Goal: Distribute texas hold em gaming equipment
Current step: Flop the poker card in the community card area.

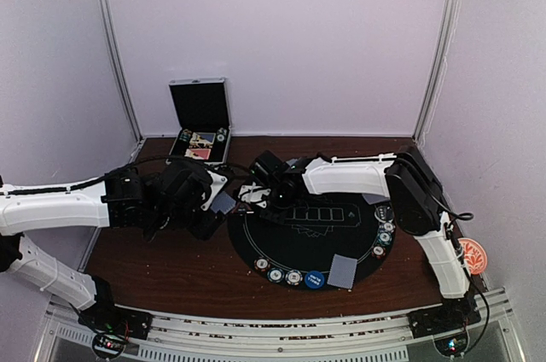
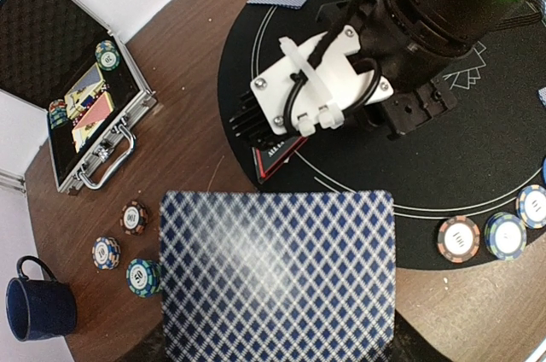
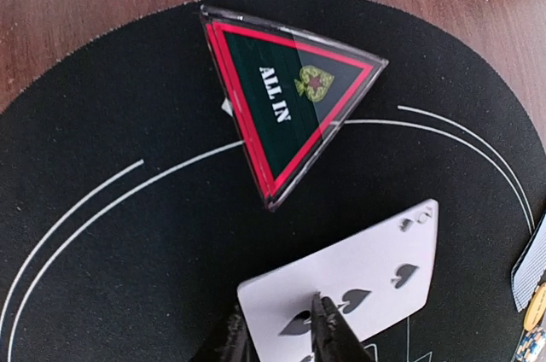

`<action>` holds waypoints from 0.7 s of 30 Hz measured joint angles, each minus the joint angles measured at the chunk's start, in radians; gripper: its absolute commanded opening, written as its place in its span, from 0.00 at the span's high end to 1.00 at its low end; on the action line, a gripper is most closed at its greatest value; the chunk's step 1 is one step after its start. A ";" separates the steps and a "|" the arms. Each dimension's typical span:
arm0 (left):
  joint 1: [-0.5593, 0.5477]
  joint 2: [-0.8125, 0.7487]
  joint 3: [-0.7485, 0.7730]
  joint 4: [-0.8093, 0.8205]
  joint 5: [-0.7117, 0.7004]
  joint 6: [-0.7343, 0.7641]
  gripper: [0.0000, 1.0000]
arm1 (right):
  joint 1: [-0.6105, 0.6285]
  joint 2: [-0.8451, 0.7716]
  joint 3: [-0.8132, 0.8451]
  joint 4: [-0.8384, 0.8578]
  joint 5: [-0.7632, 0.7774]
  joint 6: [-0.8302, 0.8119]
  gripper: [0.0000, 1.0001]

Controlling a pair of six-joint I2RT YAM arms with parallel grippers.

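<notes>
My left gripper (image 1: 213,208) is shut on a blue diamond-backed playing card (image 2: 277,272), held flat over the table at the left rim of the round black mat (image 1: 281,251); the card hides its fingers. My right gripper (image 3: 277,338) hovers low over the mat's left part with its fingers slightly apart. A face-up spade card (image 3: 358,281) lies loosely between them, one fingertip (image 3: 328,332) above it. Just beyond lies the red-edged "ALL IN" triangle marker (image 3: 286,97). Poker chips (image 1: 275,275) and a blue button disc (image 1: 315,278) line the mat's near rim.
A face-down card (image 1: 344,271) lies on the mat's near right, with more chips (image 1: 384,230) along its right rim. An open metal case (image 1: 200,127) stands at the back left. Three chips (image 2: 134,217) and a blue mug (image 2: 38,306) sit left of the mat. A red floral saucer (image 1: 474,255) is at the far right.
</notes>
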 measured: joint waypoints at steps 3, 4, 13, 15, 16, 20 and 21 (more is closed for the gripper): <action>0.000 0.000 0.000 0.000 0.000 0.000 0.35 | 0.001 0.000 0.007 -0.004 -0.010 0.003 0.65; 0.001 0.000 0.000 0.000 0.000 0.000 0.35 | 0.001 0.000 0.008 -0.005 -0.013 0.004 0.62; 0.002 0.000 -0.003 0.005 0.002 0.000 0.36 | 0.001 -0.007 0.018 -0.035 -0.032 0.023 0.44; 0.002 -0.001 -0.004 0.007 0.004 0.000 0.36 | 0.001 -0.023 0.018 -0.052 -0.030 0.029 0.37; 0.002 -0.001 -0.004 0.007 0.006 0.001 0.36 | 0.001 -0.036 0.018 -0.057 -0.029 0.031 0.34; 0.002 -0.001 -0.004 0.009 0.014 0.005 0.36 | -0.004 -0.140 -0.003 -0.067 -0.026 0.050 0.09; 0.002 -0.001 -0.003 0.010 0.017 0.007 0.36 | -0.007 -0.171 -0.010 -0.067 -0.026 0.060 0.01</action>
